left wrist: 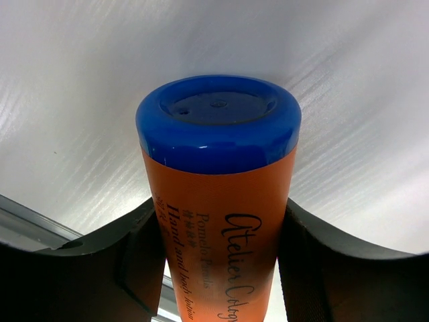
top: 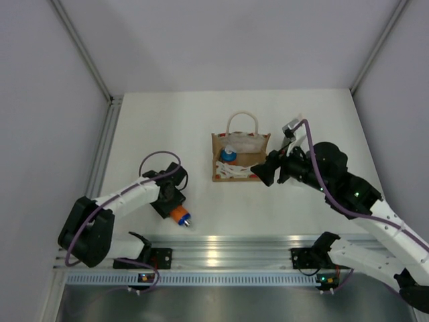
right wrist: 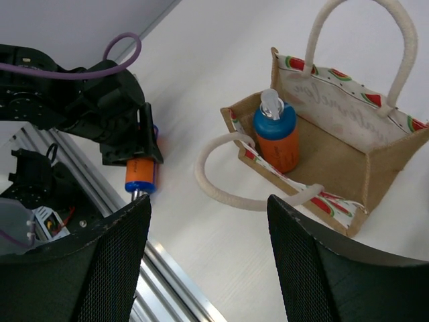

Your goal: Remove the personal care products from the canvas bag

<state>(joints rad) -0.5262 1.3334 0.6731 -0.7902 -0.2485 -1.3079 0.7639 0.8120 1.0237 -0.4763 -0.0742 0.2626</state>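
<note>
The canvas bag stands open at the table's middle, and it also shows in the right wrist view. One orange bottle with a blue-and-white top stands inside it at the left. My left gripper is shut on the other orange bottle, low over the table front left of the bag. The left wrist view shows that bottle between the fingers. My right gripper is open and empty at the bag's front right corner. The grey-green bottle is partly in view behind my right gripper.
A small whitish, grey-ended thing lies behind the right arm, partly hidden. The aluminium rail runs along the near edge, close to the left gripper. The bag's front loop handle lies flopped over its front side.
</note>
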